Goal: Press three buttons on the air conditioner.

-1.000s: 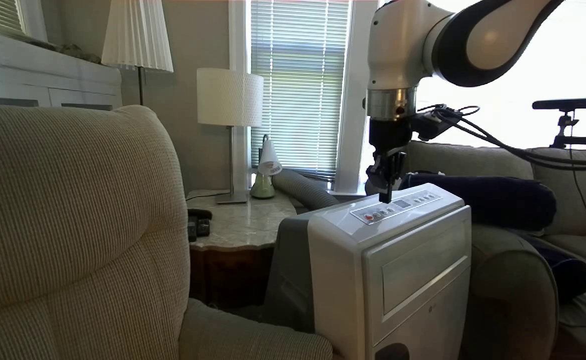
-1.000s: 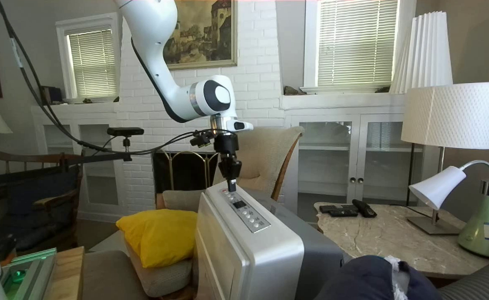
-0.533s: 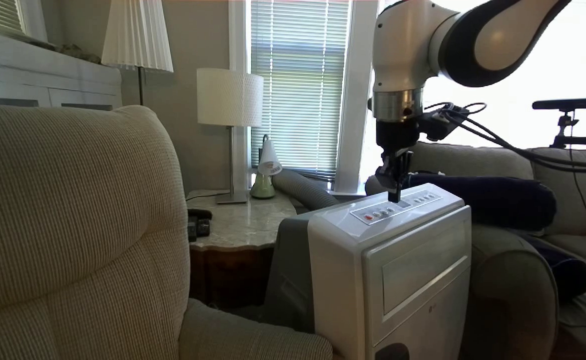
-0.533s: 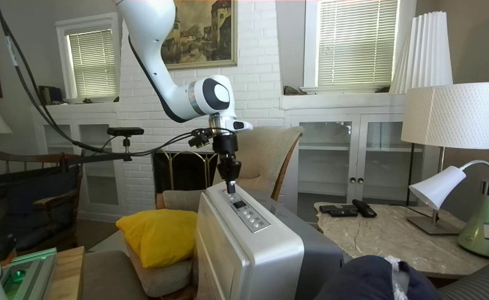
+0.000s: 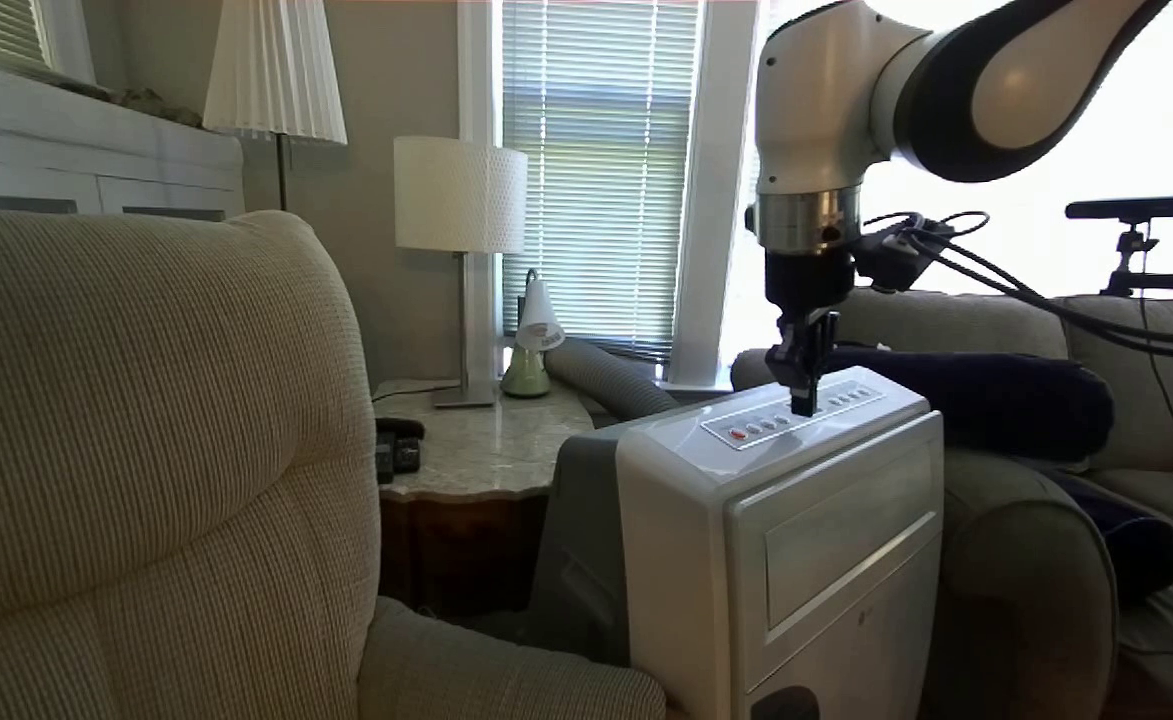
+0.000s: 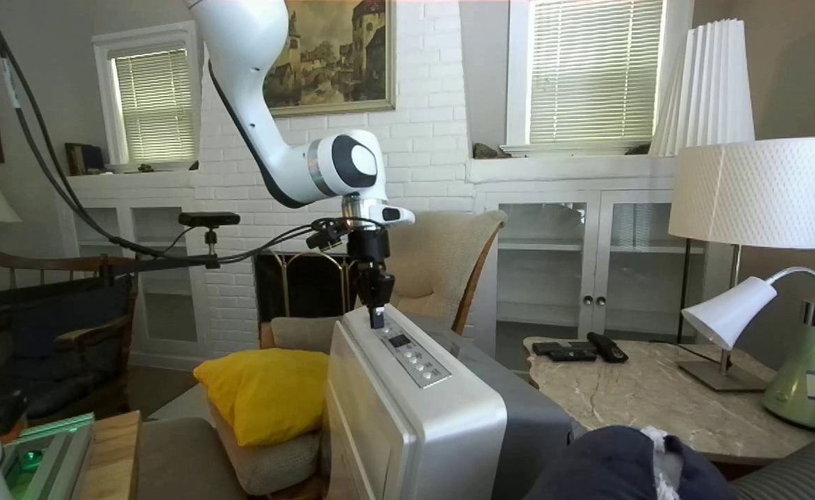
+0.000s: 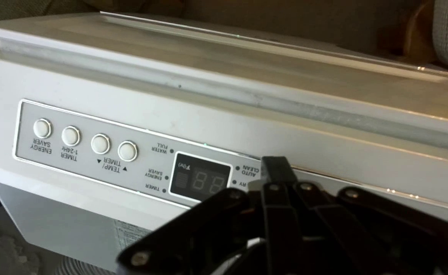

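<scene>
The air conditioner (image 5: 681,560) is a white boxy unit, also in an exterior view (image 6: 449,410) and the wrist view (image 7: 139,103). Its grey control strip (image 7: 151,164) has a row of white buttons (image 7: 100,144) at left and a dark display (image 7: 201,175). A red button (image 5: 738,434) sits at the strip's other end. My gripper (image 7: 279,170) is shut, empty and pointing down over the strip. In both exterior views its tip (image 5: 804,408) (image 6: 376,319) is at or just above the top; contact cannot be told. It hides the buttons beyond the display in the wrist view.
A beige armchair (image 5: 166,420) stands beside the unit. A marble-topped table (image 6: 588,396) with lamps (image 6: 758,194) and remotes (image 6: 572,353) is behind it. A grey hose (image 5: 611,380) runs behind. A yellow cushion (image 6: 268,392) and a sofa (image 5: 956,320) are close by.
The gripper has shifted over the control strip, rightward in an exterior view and leftward with a slight drop in an exterior view. It stays shut. The air conditioner has not moved.
</scene>
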Controlling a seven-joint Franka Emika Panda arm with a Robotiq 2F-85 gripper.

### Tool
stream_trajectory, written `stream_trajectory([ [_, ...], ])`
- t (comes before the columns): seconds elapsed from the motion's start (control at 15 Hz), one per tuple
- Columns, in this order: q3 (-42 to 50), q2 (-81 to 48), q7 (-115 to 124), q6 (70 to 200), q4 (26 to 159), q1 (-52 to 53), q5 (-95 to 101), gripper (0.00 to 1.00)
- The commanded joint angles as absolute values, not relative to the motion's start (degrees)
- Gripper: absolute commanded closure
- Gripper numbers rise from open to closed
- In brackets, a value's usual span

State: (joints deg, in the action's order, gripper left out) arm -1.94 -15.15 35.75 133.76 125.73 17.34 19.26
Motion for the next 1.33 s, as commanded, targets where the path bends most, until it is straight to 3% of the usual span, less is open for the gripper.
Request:
stream_trajectory([
  [0.0,-2.71,-13.46,35.44,133.91,127.27,16.76,20.25,1.0],
  [1.27,-2.93,-15.31,35.7,135.32,125.49,16.75,20.29,1.0],
])
